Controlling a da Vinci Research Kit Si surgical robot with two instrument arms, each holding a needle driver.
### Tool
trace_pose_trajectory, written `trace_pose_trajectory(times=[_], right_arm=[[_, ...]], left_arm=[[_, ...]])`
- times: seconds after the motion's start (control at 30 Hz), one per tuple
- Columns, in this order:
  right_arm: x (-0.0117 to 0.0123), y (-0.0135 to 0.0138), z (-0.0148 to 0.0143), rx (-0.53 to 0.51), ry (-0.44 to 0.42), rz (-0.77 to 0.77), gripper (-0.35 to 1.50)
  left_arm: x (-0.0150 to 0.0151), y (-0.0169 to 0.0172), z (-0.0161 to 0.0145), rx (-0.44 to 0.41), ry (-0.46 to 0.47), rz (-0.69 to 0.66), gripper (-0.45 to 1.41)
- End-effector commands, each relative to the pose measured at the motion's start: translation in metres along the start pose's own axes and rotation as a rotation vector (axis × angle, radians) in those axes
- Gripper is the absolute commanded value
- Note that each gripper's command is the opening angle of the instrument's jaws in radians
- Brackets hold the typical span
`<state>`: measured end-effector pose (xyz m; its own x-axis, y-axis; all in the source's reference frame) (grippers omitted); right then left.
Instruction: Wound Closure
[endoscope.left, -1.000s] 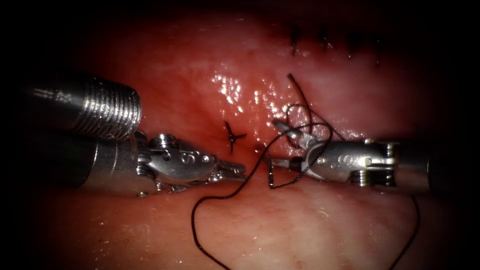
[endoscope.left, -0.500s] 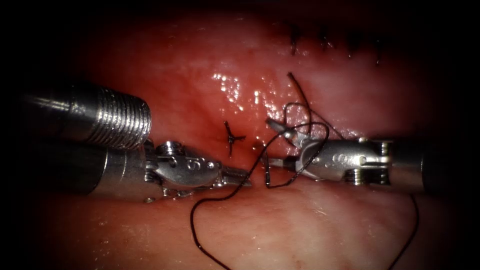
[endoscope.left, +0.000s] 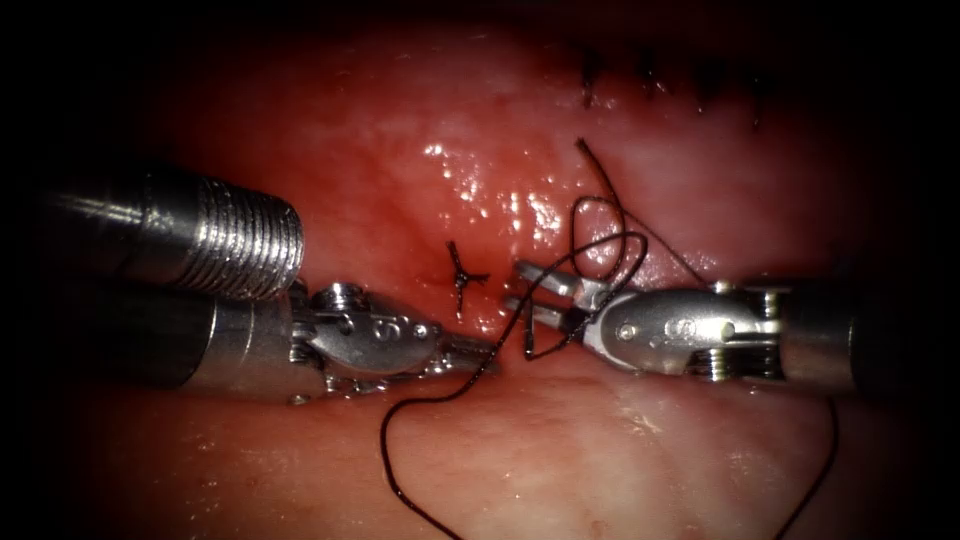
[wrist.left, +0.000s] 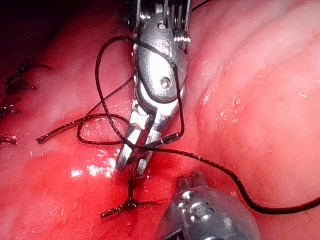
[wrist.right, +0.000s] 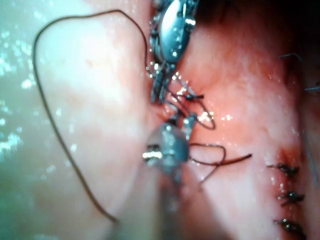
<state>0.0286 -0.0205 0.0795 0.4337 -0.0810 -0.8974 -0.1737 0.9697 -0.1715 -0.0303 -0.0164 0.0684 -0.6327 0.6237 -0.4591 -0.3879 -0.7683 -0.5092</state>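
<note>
Thread (endoscope.left: 440, 398) passing by left tool (endoscope.left: 480, 357) — right tool (endoscope.left: 528, 290), jaws agape, empty, thread-looped, at 3 o'clock.

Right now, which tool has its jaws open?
The right arm's tool: its jaws stand spread, with loops of thread around it. The left arm's tool is only slightly parted, with the thread passing by it.

endoscope view is dim, falling to black at every edge; glare glints on the wet tissue (endoscope.left: 480, 190) at centre. right wrist view is soft, blurred.
</note>
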Motion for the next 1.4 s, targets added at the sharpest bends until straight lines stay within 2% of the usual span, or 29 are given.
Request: trace_pose_trajectory(times=[0.03, 0.13, 0.23, 0.33, 0.57, 0.83, 1.17, 1.4], right_arm=[[0.0, -0.0001, 0.001, -0.008, -0.006, -0.024, -0.35], [-0.0005, 0.0004, 0.0007, -0.027, -0.021, -0.08, -0.35], [-0.001, 0.0015, -0.0004, -0.069, -0.022, -0.147, -0.35], [-0.001, 0.0021, -0.001, -0.086, -0.019, -0.185, -0.35], [0.0012, 0.0037, -0.0026, -0.119, 0.043, -0.31, -0.35], [0.0016, 0.0036, -0.0024, -0.129, 0.06, -0.324, -0.35], [0.0027, 0.0042, -0.0034, -0.157, 0.061, -0.342, -0.35], [0.0033, 0.0045, -0.0037, -0.178, 0.074, -0.332, -0.35]], left_arm=[[0.0001, 0.0002, 0.0007, -0.001, 0.0, 0.0, -0.16], [0.0003, 0.0002, 0.0006, -0.002, 0.0, -0.001, -0.16], [0.0007, -0.0001, 0.0005, -0.004, 0.0, -0.005, -0.08], [0.0012, -0.0004, 0.0003, 0.016, 0.007, -0.008, -0.1], [0.0026, -0.001, -0.0002, 0.071, 0.061, -0.005, -0.03], [0.0031, -0.0009, 0.0002, 0.113, 0.077, 0.001, -0.1], [0.0025, -0.001, 0.0012, 0.11, 0.083, 0.008, -0.08], [0.001, -0.0013, 0.0023, 0.086, 0.074, 0.022, -0.1]])
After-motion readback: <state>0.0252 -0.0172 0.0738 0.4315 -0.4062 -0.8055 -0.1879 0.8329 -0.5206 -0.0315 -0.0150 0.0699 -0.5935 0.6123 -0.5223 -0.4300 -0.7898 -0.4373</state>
